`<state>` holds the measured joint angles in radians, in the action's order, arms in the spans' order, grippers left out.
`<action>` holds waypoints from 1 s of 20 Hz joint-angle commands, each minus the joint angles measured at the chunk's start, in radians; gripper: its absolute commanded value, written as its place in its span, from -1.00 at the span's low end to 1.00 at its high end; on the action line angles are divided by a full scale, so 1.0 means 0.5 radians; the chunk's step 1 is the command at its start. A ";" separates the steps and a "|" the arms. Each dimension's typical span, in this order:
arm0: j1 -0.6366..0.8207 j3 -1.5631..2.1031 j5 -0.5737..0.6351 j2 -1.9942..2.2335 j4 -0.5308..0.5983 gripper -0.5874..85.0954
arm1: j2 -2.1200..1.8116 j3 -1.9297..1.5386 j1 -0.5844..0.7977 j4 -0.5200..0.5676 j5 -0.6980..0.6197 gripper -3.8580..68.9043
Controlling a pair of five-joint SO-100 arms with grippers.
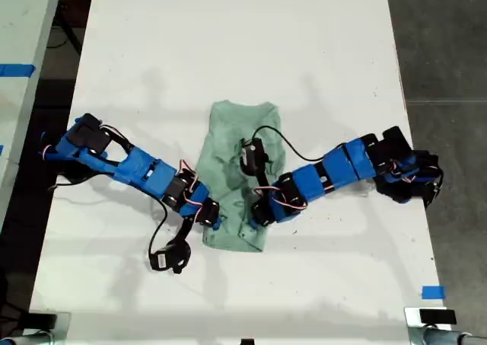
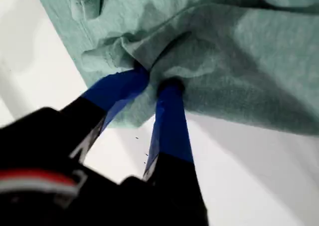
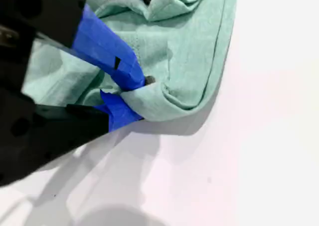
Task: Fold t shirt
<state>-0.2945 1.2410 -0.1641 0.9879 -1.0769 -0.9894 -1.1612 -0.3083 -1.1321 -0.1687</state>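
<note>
The t shirt (image 1: 240, 132) lies lengthwise in the middle of the white table (image 1: 228, 40), pale mint green and wrinkled. My first gripper (image 1: 213, 215) comes in from the exterior view's left and is shut on the cloth at the near corner on that side. In the first wrist view its blue fingers (image 2: 172, 116) pinch a bunched fold of the t shirt (image 2: 239, 61) at the gripper (image 2: 154, 81). My second gripper (image 1: 257, 214) reaches in from the exterior view's right. It (image 3: 137, 94) is closing on a rolled hem of the t shirt (image 3: 189, 36).
A blue tape mark (image 1: 432, 292) sits near the table's front corner at the exterior view's right. A second table (image 1: 19, 40) with blue tape stands past the left edge in that view. Black cables (image 1: 281, 139) loop over the cloth and beside the first arm.
</note>
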 commanded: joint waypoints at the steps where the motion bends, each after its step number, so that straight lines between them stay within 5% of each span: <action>1: -0.006 -0.153 -0.031 -0.018 -0.049 -0.99 | 0.003 0.012 -0.083 -0.034 -0.034 -0.85; 3: -0.034 -0.485 0.052 -0.012 -0.193 -0.99 | -0.104 0.172 -0.114 -0.184 -0.107 -0.85; 6: -0.144 -0.675 0.221 0.368 -0.037 -0.99 | -0.356 0.660 -0.190 -0.540 -0.264 -0.84; 12: 0.040 -0.543 0.515 0.838 0.028 -0.99 | -0.911 0.485 0.117 -0.669 -0.669 -0.84; 18: 0.414 -0.362 0.546 0.871 -0.104 -0.96 | -0.991 0.043 0.463 -0.439 -0.752 -0.82; 19: 0.417 -0.334 0.506 0.871 -0.080 -0.64 | -0.988 -0.009 0.469 -0.411 -0.696 -0.61; 20: 0.423 -0.307 0.476 0.893 -0.043 -0.30 | -1.019 -0.052 0.479 -0.371 -0.684 -0.19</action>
<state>-0.0905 1.0891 0.1043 1.3438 -1.1290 -1.3990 -1.1796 -0.0844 -1.3668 -0.5308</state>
